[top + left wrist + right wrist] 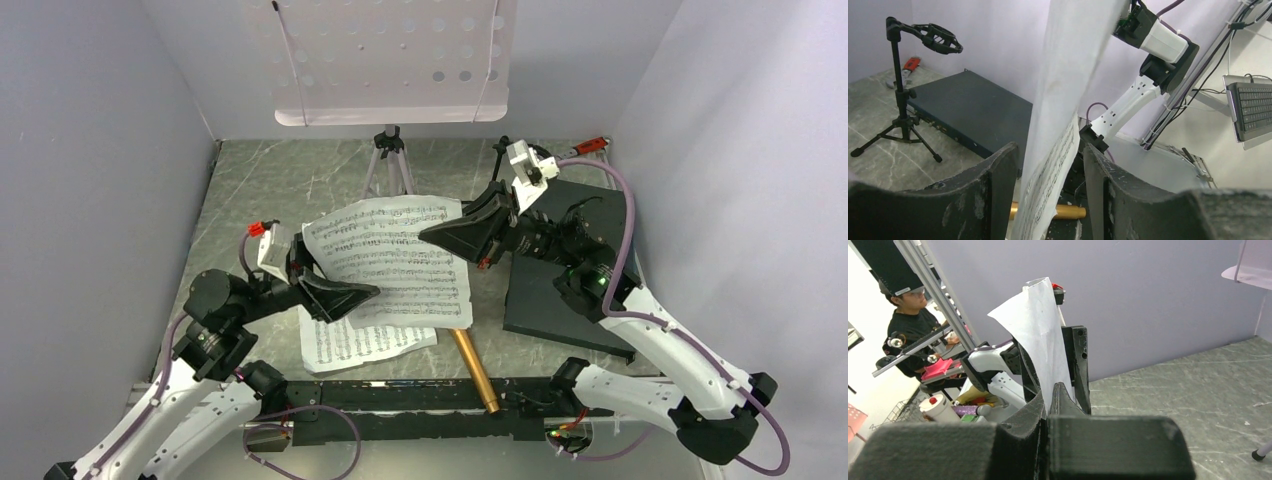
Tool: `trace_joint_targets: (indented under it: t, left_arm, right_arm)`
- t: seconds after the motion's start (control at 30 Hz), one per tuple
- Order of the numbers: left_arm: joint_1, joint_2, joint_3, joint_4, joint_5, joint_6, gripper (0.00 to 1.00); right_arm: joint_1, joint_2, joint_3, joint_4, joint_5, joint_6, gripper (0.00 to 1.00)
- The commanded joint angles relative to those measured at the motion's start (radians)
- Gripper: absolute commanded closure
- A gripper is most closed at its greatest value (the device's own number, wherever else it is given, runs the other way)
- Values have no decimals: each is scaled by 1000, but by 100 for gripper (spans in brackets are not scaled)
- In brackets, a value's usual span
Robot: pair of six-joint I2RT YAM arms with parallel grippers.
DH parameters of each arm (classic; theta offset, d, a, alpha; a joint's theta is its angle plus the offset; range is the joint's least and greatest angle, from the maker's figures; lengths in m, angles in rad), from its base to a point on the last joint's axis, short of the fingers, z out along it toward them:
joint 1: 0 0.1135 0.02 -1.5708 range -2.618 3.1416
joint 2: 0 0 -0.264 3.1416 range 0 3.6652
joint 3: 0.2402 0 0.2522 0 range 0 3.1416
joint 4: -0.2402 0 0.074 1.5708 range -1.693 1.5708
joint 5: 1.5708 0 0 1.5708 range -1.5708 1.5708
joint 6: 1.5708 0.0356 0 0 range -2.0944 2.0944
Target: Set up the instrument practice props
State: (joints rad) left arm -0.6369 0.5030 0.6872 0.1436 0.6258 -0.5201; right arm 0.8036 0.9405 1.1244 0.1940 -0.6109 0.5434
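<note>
White paper is clamped between the pressed-together fingers [1030, 415] of the right gripper [1050, 392], which holds one edge of the upper music sheet [395, 250] above the middle of the table [260, 180]. The left gripper [1050, 150] has its fingers [998, 175] on both sides of the opposite edge of the same sheet. The left wrist view shows a gap on each side of the paper, so the jaws stand apart and nothing is grasped there yet. The sheet seems to hang a little slack between the two arms, though the top view is not sharp enough to be sure. To do this step well, I think the left fingers should close only when the paper edge lies well inside the pads, not at the very tips. The right gripper should hold firm without pulling, because such a thin sheet can slip or tear easily. Then both arms would need to rise together, level, toward the lilac music stand [390, 60] at the back edge of the table. The second music sheet [350, 345] lies flat near the front edge, with the gold microphone [475, 370] just beside it on the right. The black mic stand [900, 90] stands near the back right corner, beside the dark slab [973, 110].
</note>
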Motion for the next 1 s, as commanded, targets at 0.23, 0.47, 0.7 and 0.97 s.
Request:
trace_joint_targets:
  t: [0.23, 0.47, 0.7, 0.97]
  left_arm:
    - [-4, 79, 3, 124, 62, -81, 83]
    - [-4, 37, -31, 141, 6, -97, 97]
    - [-4, 24, -41, 155, -7, -111, 97]
    - [-4, 30, -11, 80, -26, -72, 83]
  right_arm:
    - [-1, 8, -12, 9, 17, -17, 95]
    - [-2, -20, -45, -88, 84, -84, 56]
    - [-1, 1, -94, -74, -2, -88, 40]
    - [-2, 10, -90, -44, -55, -93, 100]
